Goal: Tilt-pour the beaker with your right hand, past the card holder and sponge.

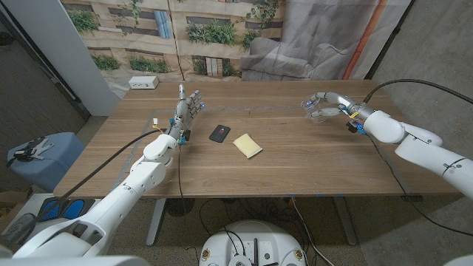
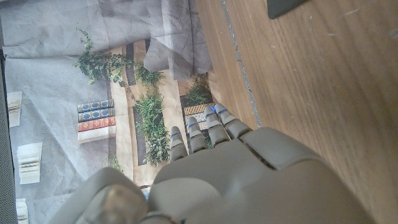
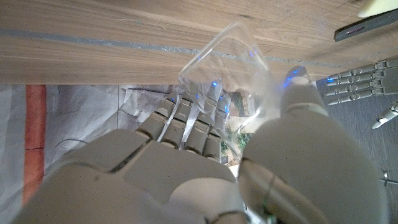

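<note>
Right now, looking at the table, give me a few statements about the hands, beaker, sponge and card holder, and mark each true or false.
1. The right hand holds the clear beaker. True.
2. The left hand grips the sponge. False: it holds nothing, fingers apart, and the yellow sponge lies on the table.
3. The black card holder lies between the left hand and the sponge. True.
4. The sponge sits on top of the card holder. False: they lie side by side, apart.
5. The beaker is tipped, not upright. True.
</note>
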